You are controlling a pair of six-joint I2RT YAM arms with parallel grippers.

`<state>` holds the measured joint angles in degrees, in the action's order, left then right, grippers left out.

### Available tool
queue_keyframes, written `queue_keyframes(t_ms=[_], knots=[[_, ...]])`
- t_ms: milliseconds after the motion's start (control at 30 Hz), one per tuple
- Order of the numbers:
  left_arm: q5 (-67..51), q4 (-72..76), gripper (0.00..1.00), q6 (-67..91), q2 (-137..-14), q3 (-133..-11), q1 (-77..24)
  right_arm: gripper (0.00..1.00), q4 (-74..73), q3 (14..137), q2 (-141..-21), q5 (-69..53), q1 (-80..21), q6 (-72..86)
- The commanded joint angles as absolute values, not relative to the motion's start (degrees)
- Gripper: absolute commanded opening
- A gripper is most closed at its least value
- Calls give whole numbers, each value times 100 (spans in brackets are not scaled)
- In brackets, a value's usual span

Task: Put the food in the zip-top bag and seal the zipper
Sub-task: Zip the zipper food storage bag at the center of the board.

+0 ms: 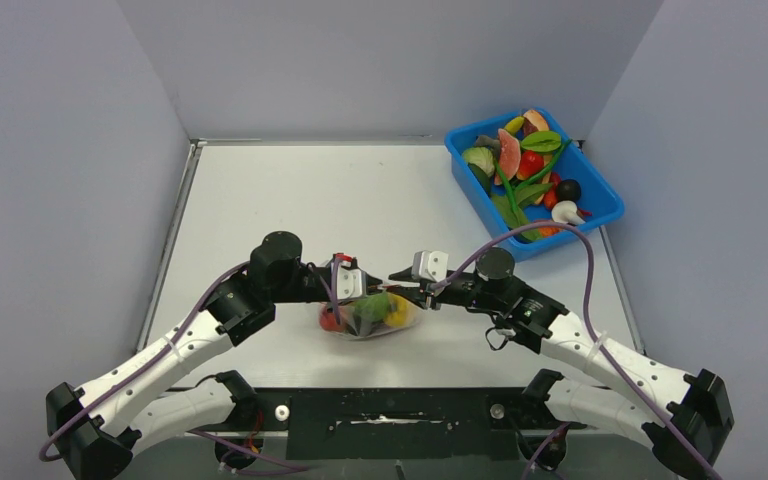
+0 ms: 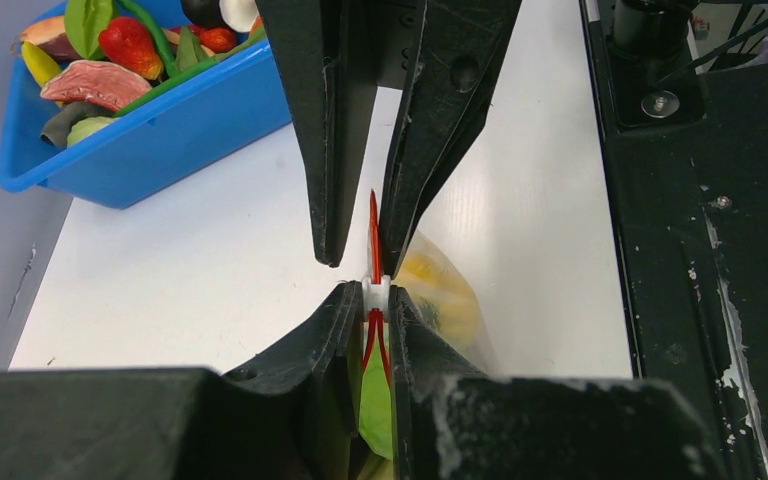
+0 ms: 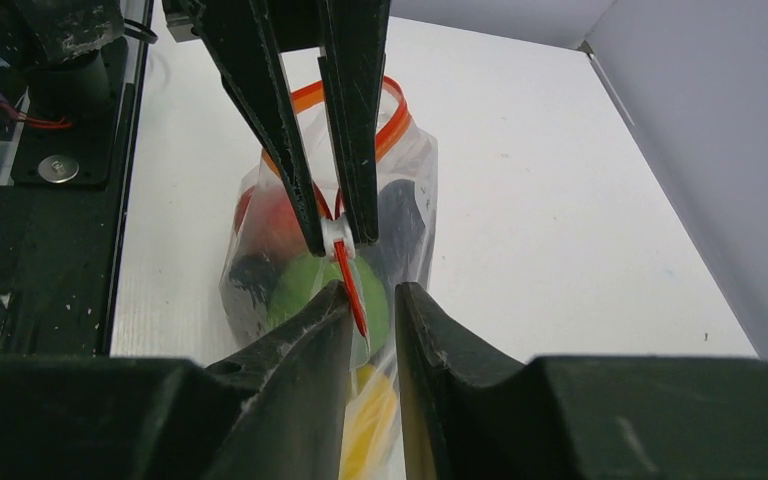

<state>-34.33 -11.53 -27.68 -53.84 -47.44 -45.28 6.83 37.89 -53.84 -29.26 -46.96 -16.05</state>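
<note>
Pinched the orange-red zipper strip [image 3: 397,115] at its white slider [image 3: 337,237] in the near-shut left gripper [image 2: 375,298], straddled it with the slightly open right gripper [image 3: 372,295], likely to seal the clear plastic bag [image 3: 415,200] of colourful toy food [image 3: 300,290] between them on the white table [image 1: 360,190].

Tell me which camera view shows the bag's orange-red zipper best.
The right wrist view: the zipper runs visibly along the top of the bag. The left wrist view shows it edge-on, as a thin red line. The top view is too distant to show it clearly.

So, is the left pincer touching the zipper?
Touching. The left wrist view shows the left pincer clamped on the zipper, no gap on either side.
</note>
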Motion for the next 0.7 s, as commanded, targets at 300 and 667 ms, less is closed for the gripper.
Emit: queue_keyframes(t_ms=[300,667], knots=[[-3435,-1054,0,-2808,-5341,-4778,-4509,0,1017,4111,-5253,-3046,-4759,-1635],[-2930,-1294,0,-2617,-5301,-4931,-4500,0,760,4040,-4830,-2404,-4704,-1551]])
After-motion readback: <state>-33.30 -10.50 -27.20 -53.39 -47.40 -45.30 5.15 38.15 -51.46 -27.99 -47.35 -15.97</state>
